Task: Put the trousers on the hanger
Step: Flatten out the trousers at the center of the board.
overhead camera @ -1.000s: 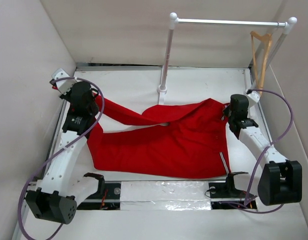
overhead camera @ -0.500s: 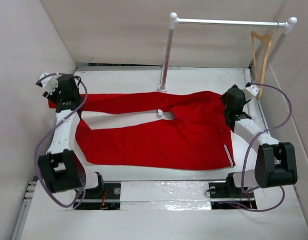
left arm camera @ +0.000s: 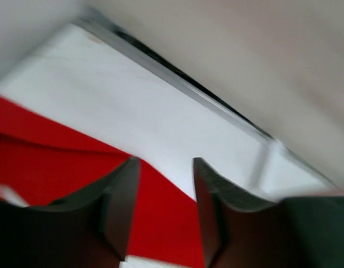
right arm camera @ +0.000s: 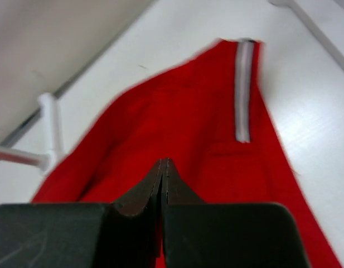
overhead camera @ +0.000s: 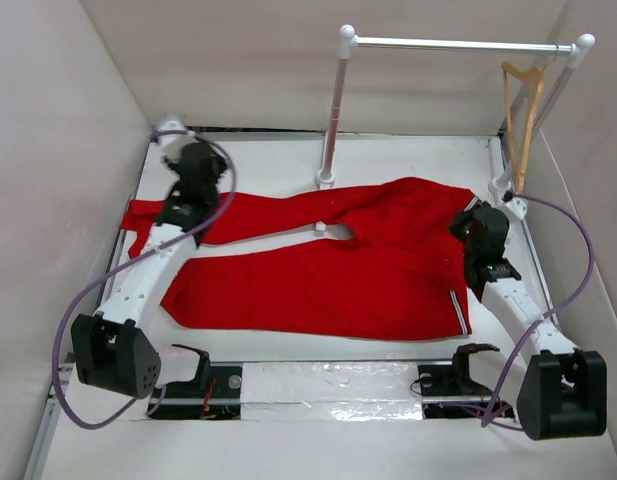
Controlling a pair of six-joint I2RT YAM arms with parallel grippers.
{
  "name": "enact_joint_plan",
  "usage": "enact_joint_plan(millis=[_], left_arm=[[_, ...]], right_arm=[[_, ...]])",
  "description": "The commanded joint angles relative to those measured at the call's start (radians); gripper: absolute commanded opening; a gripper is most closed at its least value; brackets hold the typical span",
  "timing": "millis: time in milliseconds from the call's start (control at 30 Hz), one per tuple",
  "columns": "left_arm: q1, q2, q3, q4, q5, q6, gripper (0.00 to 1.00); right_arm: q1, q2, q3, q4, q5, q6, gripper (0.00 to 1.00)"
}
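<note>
beneath the clothes rail [overhead camera: 458, 44], the trousers [overhead camera: 328, 280] lie spread flat on the worktop [overhead camera: 408, 160], their long axis parallel to the rail's bar, the waist under its right end and the legs reaching past its left post. the hanger [overhead camera: 523, 120] hangs from the rail's right end, just beyond the waist, with no cloth on it yet. the right gripper [right arm camera: 165, 163], closed with no cloth seen between its fingers, hovers over the waist and looks the nearer to the hanger. the left gripper [left arm camera: 165, 163], spread and empty, sits over the far leg, left of the rail's left post.
</note>
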State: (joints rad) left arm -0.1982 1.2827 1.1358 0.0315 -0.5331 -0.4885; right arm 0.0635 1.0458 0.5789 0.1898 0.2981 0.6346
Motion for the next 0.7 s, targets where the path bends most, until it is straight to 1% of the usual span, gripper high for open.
enact_joint_plan(millis=[0, 33, 67, 100, 133, 167, 233, 267, 300, 367, 400, 467, 500, 600, 667], left_arm=[[-0.215, -0.01, -0.05, 0.053, 0.054, -0.022, 0.34], [-0.272, 0.001, -0.057, 0.05, 0.056, -0.042, 0.31], [-0.382, 0.026, -0.082, 0.048, 0.055, -0.065, 0.25], [-0.432, 0.039, -0.102, 0.091, 0.086, -0.076, 0.25], [-0.479, 0.053, -0.119, 0.106, 0.106, -0.067, 0.25], [-0.577, 0.097, -0.128, 0.107, 0.108, -0.065, 0.25], [-0.677, 0.148, -0.13, 0.087, 0.081, -0.033, 0.27], [-0.726, 0.196, -0.127, 0.082, 0.073, -0.019, 0.3], [-0.798, 0.216, -0.128, 0.073, 0.074, -0.016, 0.38], [-0.84, 0.256, -0.137, 0.067, 0.123, -0.005, 0.5], [-0.869, 0.262, -0.146, 0.073, 0.162, -0.001, 0.6], [-0.892, 0.262, -0.195, 0.09, 0.177, 0.01, 0.66], [-0.892, 0.265, -0.212, 0.111, 0.208, 0.016, 0.68], [-0.902, 0.29, -0.263, 0.126, 0.296, 0.025, 0.69], [-0.931, 0.316, -0.286, 0.157, 0.32, 0.033, 0.68]], right_arm=[[-0.057, -0.035, -0.088, -0.028, -0.14, 0.046, 0.0], [-0.071, -0.058, -0.093, -0.058, -0.148, 0.047, 0.05], [-0.085, -0.069, -0.094, -0.093, -0.164, 0.04, 0.23], [-0.099, -0.078, -0.1, -0.127, -0.184, 0.034, 0.35], [-0.12, -0.101, -0.115, -0.142, -0.22, 0.019, 0.44], [-0.132, -0.11, -0.12, -0.162, -0.231, 0.013, 0.61], [-0.143, -0.125, -0.148, -0.187, -0.229, -0.003, 0.73], [-0.163, -0.127, -0.158, -0.187, -0.222, 0.005, 0.75], [-0.177, -0.121, -0.166, -0.187, -0.231, 0.014, 0.75], [-0.215, -0.098, -0.181, -0.187, -0.275, 0.039, 0.75], [-0.231, -0.063, -0.182, -0.187, -0.283, 0.043, 0.75], [-0.252, -0.021, -0.157, -0.213, -0.33, 0.036, 0.75], [-0.252, 0.018, -0.151, -0.226, -0.335, 0.034, 0.75], [-0.252, 0.069, -0.128, -0.233, -0.347, 0.033, 0.74], [-0.252, 0.112, -0.119, -0.236, -0.346, 0.027, 0.74]])
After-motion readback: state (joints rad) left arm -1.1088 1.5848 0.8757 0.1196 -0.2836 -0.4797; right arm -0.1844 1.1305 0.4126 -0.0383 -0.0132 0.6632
